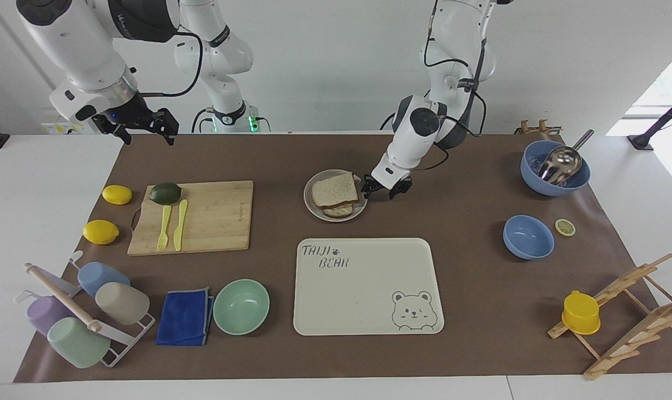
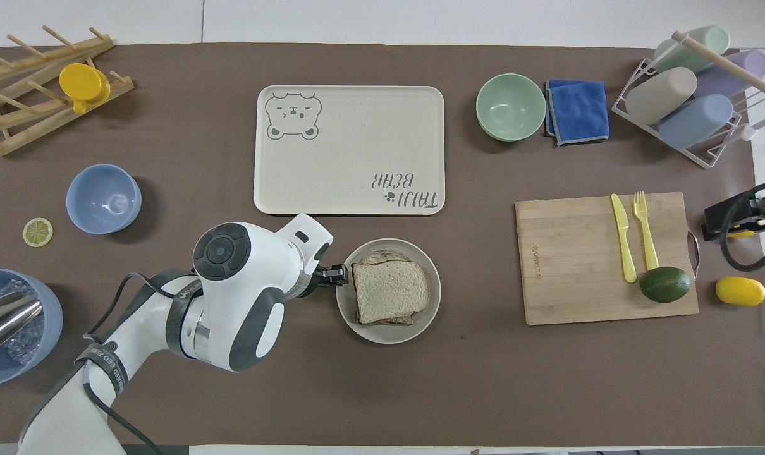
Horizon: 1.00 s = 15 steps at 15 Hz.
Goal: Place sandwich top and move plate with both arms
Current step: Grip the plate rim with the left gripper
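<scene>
— Two claws, so which one is down by the food?

— That's the left claw (image 1: 385,190), low at the rim of the plate (image 1: 362,209) on the side toward the left arm's end of the desk (image 1: 458,300). Its fingers stand apart, with nothing between them. From overhead one fingertip (image 2: 339,273) overlaps the plate's edge, though I can't say whether it actually touches.

— And the sandwich top?

— The sandwich top (image 1: 334,189) lies flat on the stack in the plate, a little askew, so the lower slice (image 1: 339,210) peeks out on the side farther from the robots. The plate sits mid-desk, nearer to the robots than the cream bear tray (image 1: 367,286).

— Where's the other one?

— The right claw (image 1: 138,126) hangs up in the air over the desk edge at the right arm's end, above the mat's side edge. Its fingers are spread too, holding nothing.

— What else is about?

— A wooden cutting board (image 1: 214,222) beside the plate toward the right arm's end, carrying an avocado (image 1: 165,193), a yellow fork (image 1: 163,228) and a yellow knife (image 1: 180,224). A mint-green bowl (image 1: 241,306) stands beside the tray, with a folded blue cloth (image 1: 185,317) next to it.
</scene>
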### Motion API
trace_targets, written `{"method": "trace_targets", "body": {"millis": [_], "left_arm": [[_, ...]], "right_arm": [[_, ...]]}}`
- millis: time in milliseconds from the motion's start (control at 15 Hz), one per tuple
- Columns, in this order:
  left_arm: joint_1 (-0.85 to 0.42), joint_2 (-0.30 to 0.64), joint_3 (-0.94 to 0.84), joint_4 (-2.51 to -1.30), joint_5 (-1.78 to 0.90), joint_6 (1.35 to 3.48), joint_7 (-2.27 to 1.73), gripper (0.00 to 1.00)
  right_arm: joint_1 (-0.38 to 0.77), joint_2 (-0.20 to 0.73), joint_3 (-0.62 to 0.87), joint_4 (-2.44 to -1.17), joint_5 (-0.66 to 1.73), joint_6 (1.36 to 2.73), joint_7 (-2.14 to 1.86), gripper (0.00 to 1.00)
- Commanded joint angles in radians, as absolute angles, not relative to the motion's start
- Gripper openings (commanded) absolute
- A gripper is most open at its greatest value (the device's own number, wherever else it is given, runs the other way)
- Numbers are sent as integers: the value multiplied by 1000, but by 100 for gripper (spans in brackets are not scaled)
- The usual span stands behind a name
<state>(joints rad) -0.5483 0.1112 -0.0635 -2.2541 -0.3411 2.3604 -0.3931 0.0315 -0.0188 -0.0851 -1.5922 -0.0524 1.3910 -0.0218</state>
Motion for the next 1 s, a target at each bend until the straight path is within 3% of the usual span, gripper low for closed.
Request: {"method": "trace_targets", "body": {"millis": [0,267,533,667,800,867,933], "left_arm": [[-584,107,-49,-2276,-380,2384,-407,60],[-597,104,-49,-2284,-382,2384,-407,54],[-601,104,-49,-2286,-388,2384,-407,40],[-614,104,-49,-2292,-393,2387,-407,27],[-614,104,-49,-2292,-400,2385,-407,6],[-612,104,-49,-2292,-400,2384,-407,0],[-612,104,-49,-2290,-402,2382,-403,0]], "right_arm": [[20,-34,-75,-1605,-31,1405,-38,100],[25,-35,-75,-1605,-31,1407,-37,100],[20,-35,-77,-1606,-31,1397,-38,100],[18,-35,-77,-1606,-31,1397,-37,100],[18,-35,-77,-1606,-31,1397,-38,100],[20,-35,-77,-1606,-31,1397,-38,100],[20,-35,-75,-1606,-31,1397,-38,100]]}}
